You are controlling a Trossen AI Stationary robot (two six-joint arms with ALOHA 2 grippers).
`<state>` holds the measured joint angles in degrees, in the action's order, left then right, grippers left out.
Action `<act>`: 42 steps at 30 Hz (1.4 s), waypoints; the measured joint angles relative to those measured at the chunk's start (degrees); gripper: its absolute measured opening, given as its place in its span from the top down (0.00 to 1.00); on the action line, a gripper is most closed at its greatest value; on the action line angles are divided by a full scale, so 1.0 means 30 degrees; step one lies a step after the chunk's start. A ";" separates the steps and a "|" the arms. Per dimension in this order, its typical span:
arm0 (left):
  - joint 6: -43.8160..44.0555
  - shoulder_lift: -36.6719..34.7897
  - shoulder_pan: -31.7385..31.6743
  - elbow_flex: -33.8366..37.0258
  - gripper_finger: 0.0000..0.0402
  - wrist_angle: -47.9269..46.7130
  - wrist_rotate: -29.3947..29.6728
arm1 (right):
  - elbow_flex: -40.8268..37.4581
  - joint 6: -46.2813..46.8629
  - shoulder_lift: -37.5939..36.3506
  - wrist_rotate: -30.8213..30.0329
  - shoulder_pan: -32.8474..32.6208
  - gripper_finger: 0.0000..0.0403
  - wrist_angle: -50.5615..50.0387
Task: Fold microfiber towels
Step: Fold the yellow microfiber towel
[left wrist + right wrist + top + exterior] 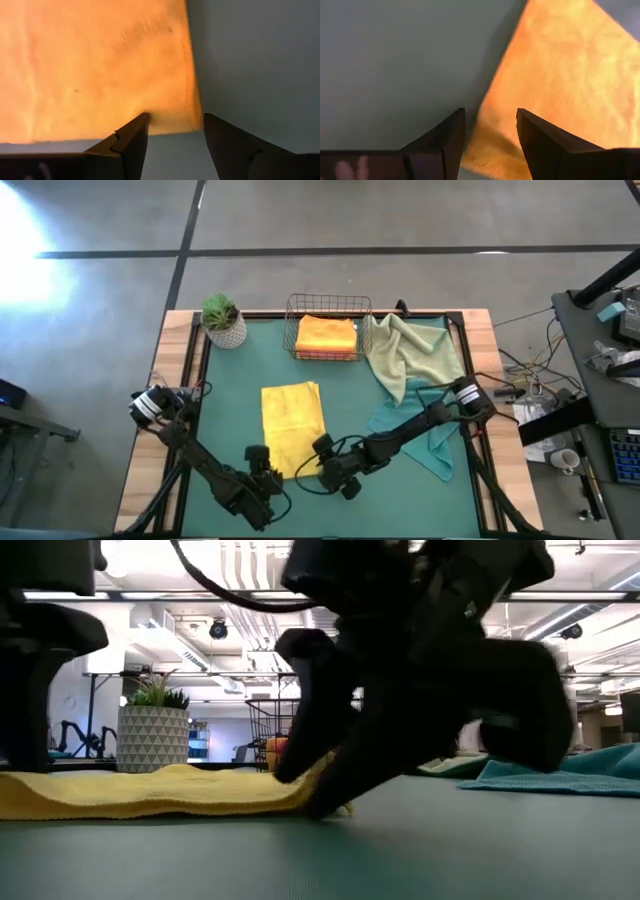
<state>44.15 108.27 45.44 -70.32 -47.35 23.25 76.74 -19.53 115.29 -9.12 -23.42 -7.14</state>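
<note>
A yellow microfiber towel (292, 425) lies flat on the green mat (230, 400). My left gripper (260, 465) stands open over the towel's near left corner (187, 120), which shows between its fingertips (137, 131). My right gripper (322, 465) stands open over the near right corner (487, 140), slanting down from the right. In the low view the right gripper (330, 795) is low at the towel's end (290, 795). A pale sage green towel (410, 350) and a teal towel (432, 442) lie crumpled at the right. My left gripper stands with one fingertip over the yellow towel's near edge (150, 127) and the other over the bare mat; whether it touches the cloth cannot be told. My right gripper has its fingertips (322, 808) down by the near right corner; touch cannot be told either.
At the far edge a wire basket (328, 305) holds a folded orange towel (326, 335). A potted plant (224, 320) stands at the far left corner. Bare mat lies left of the yellow towel and along the near edge.
</note>
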 joint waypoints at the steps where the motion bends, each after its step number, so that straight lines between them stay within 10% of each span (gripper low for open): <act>1: -0.0047 0.0000 -0.0036 0.0024 0.56 -0.0007 0.0285 | 0.0087 0.0002 0.0065 -0.0119 0.0060 0.58 -0.0054; 11: -0.0839 -0.0020 -0.0398 0.1114 0.56 0.0800 0.0885 | 0.0273 0.1514 0.0158 -0.0189 0.0658 0.63 -0.1730; 23: -0.0855 -0.0194 -0.0735 0.1379 0.58 0.1146 0.0436 | 0.0202 0.2837 0.0165 -0.0260 0.0825 0.96 -0.2149; 35: -0.0862 -0.0423 -0.1046 0.1341 0.97 0.1581 0.0218 | 0.0113 0.3740 -0.0656 -0.0608 0.0890 0.98 -0.3462; 42: -0.0862 -0.0454 -0.1170 0.0764 0.98 0.2132 0.0188 | 0.0317 0.4208 -0.0745 -0.0252 0.0813 0.98 -0.4592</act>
<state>41.56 106.91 41.93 -68.03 -40.96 23.81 77.69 -6.90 113.06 -9.88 -20.98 -20.91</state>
